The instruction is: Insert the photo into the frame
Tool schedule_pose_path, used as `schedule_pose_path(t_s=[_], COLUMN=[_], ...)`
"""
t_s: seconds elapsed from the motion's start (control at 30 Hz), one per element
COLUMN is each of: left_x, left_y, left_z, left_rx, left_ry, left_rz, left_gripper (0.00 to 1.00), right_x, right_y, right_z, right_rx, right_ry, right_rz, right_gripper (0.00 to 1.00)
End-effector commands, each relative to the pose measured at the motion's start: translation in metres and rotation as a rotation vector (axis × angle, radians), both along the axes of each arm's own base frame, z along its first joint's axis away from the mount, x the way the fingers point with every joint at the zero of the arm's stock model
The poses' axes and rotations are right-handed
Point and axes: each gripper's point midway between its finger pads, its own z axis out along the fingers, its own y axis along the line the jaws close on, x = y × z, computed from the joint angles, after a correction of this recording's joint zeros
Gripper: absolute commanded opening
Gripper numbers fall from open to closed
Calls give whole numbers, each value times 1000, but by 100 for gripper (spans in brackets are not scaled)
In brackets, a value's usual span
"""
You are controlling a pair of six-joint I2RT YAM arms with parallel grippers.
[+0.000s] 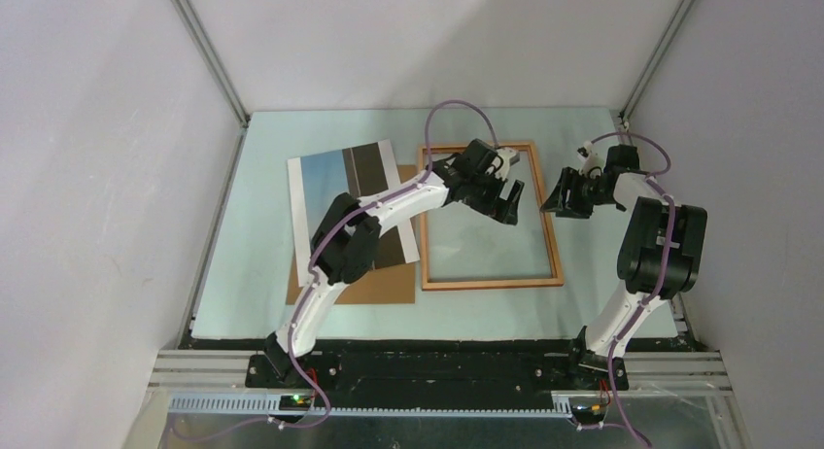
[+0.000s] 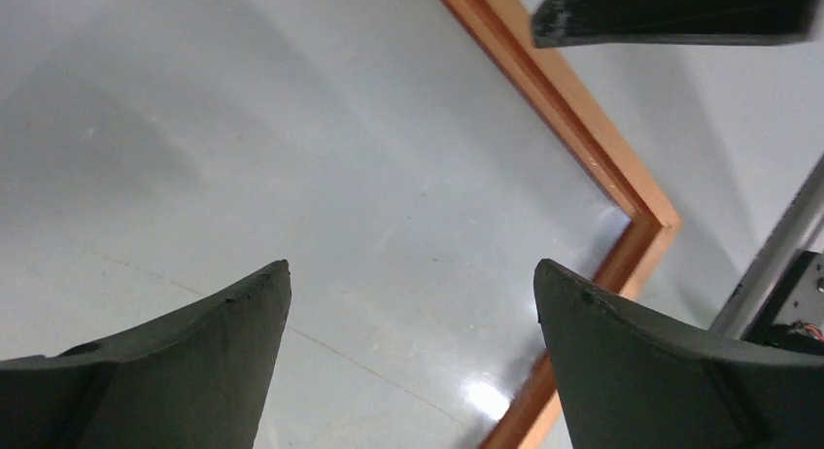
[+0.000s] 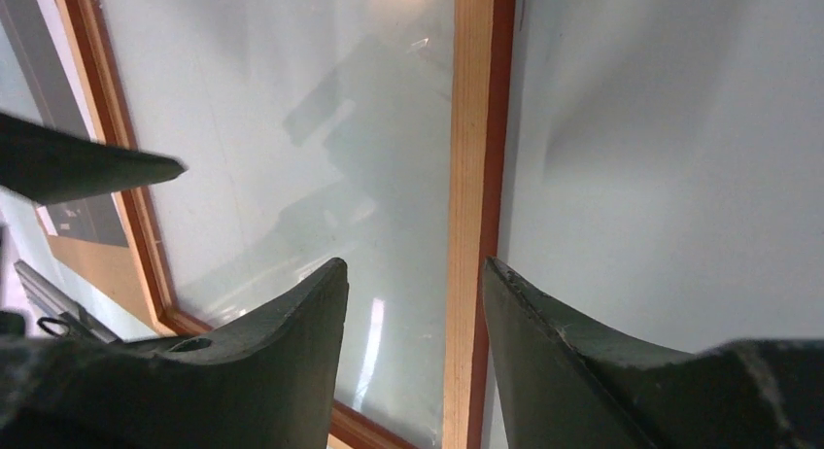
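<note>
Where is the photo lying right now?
In the top view the photo lies face up just left of the frame, resting tilted on the brown backing board, with the left arm reaching across above it.

No writing, label, brand or number can be read in any of the three views. The photo (image 1: 326, 182) shows only sky and a dark tower edge, and the frame (image 1: 491, 283) is plain wood.

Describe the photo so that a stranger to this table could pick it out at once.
On the pale table, look left of the orange-brown wooden frame. There the photo lies tilted on a flat brown backing board. It alone carries a picture: blue sky beside a dark band, white borders.
</note>
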Motion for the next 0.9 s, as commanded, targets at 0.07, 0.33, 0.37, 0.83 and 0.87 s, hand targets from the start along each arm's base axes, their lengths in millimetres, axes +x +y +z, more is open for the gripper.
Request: schedule_pose_path(t_s=[0.07, 0.33, 0.37, 0.83, 0.87], left_x=[-5, -6, -6, 0, 0], left_y=[20, 83, 89, 186, 188], left_z=[89, 106, 106, 98, 98], left_rx=[-85, -43, -38, 24, 24], left_ry=[-131, -180, -181, -180, -179], left_rz=[-16, 36, 44, 171, 174], left_gripper=[100, 100, 100, 100, 100], right_x=[30, 48, 51, 66, 67], right_y=[-8, -3, -4, -7, -7], right_z=[26, 13, 13, -17, -17], right_rx=[-108, -159, -168, -211, -210], right_ry=[-141, -113, -112, -1, 1], right_rz=[-4, -9, -13, -34, -34], right_gripper=[56, 51, 50, 45, 45])
